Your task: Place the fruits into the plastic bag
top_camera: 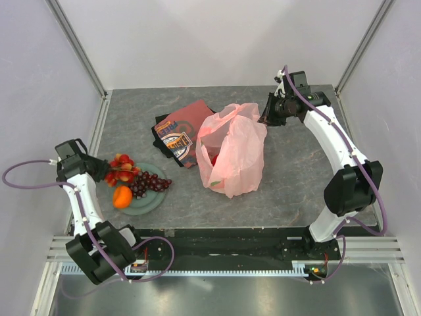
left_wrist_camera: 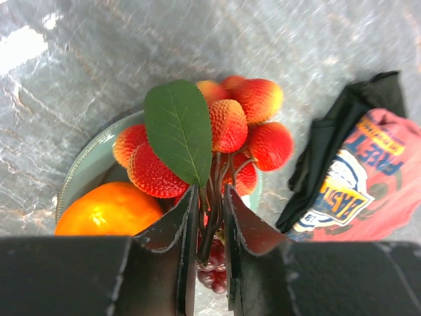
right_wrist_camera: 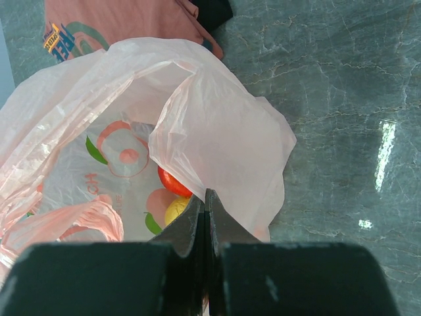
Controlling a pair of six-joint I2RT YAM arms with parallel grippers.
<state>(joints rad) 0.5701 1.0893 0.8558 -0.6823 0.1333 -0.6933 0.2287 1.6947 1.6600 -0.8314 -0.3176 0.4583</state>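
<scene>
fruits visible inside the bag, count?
2: a red fruit and a yellow fruit beside it, both inside the pink bag. Folds may hide more.

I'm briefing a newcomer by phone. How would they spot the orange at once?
On the left of the table, find the pale green plate. The orange sits on its left edge, beside red berries and dark grapes. It alone is smooth, round and plain orange.

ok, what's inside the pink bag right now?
Through the mouth of the plastic bag, the right wrist view shows a red fruit and a yellow fruit. Crumpled film covers the rest of the inside, so anything more cannot be seen.
</scene>
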